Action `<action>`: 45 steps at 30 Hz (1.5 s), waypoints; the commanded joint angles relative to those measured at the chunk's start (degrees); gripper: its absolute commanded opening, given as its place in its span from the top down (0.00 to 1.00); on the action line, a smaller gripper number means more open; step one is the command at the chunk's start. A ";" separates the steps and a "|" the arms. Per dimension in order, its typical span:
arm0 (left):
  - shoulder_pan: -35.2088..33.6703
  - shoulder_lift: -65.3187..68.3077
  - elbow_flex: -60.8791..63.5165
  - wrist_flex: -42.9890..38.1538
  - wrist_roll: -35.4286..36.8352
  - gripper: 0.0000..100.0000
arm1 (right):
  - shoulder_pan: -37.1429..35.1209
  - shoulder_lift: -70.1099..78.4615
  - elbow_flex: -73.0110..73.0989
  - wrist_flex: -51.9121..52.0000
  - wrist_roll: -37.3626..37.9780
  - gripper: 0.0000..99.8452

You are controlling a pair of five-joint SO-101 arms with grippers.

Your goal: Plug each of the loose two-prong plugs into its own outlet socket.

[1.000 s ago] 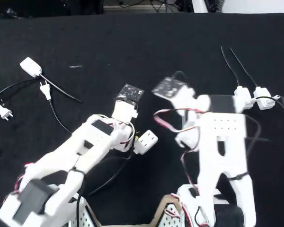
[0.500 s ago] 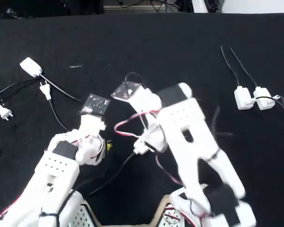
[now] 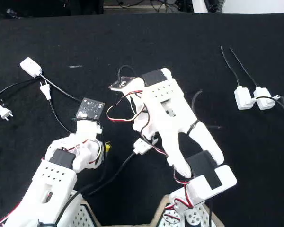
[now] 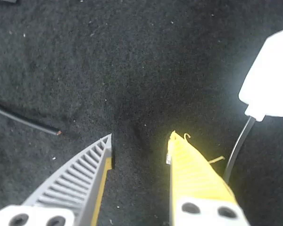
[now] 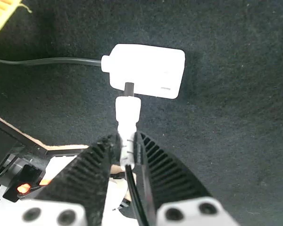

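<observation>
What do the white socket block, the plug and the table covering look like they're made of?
Socket block: probably moulded plastic, smooth matte white with rounded edges. Plug: likewise white plastic, ribbed. Table covering: looks like black felt or similar fabric, with a fuzzy, speckled nap and no shine.

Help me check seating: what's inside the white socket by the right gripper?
The plug in the right gripper is above the socket's near edge; its bare prongs show. No prongs are inside.
</observation>
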 commanded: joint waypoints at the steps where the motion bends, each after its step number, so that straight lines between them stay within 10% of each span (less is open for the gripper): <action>1: -0.57 -0.97 -0.40 -0.09 2.90 0.81 | 0.09 -0.22 -3.38 1.93 -0.44 0.99; 19: 6.20 -0.97 1.45 -3.69 2.99 0.81 | -10.29 -16.48 1.10 -1.49 -0.26 0.99; 45: 6.46 -1.05 1.63 -3.25 2.99 0.81 | 9.14 13.49 -16.66 1.93 2.55 0.99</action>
